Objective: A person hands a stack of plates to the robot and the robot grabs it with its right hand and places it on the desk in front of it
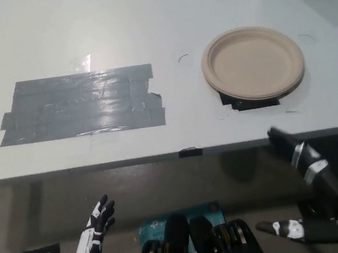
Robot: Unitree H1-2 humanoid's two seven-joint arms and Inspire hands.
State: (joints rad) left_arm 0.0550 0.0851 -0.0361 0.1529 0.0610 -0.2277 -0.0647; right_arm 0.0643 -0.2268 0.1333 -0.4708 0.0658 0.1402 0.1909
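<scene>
The stack of plates [253, 62] lies flat on the desk [145, 25], at about 1 o'clock in the head view, tan and round with its rim facing up. Its near edge covers part of a small dark patch [239, 102] on the desktop. Nothing touches the stack — it sits alone on the pale surface.

The right hand [308, 193] is black and lies at about 5 o'clock, below the desk's front edge and well apart from the plates. Its fingers [290, 146] are spread wide apart: one long one points up toward the desk edge, another lies far below it, pointing toward picture left near the bottom of the frame. The hand is released and grasps nothing; it touches neither the stack nor the desktop.

The left hand [99, 217] is white and rests at about 7 o'clock, low in the frame and under the level of the desk. Its fingers are splayed and point upward — it is empty too.

On the desk at about 10 o'clock is a broad rectangle of grey tape [80, 104], made of overlapping glossy strips, well apart from the plates. A small black tab [189, 152] sits on the front edge of the desk at about 6 o'clock, between the tape and the stack.
</scene>
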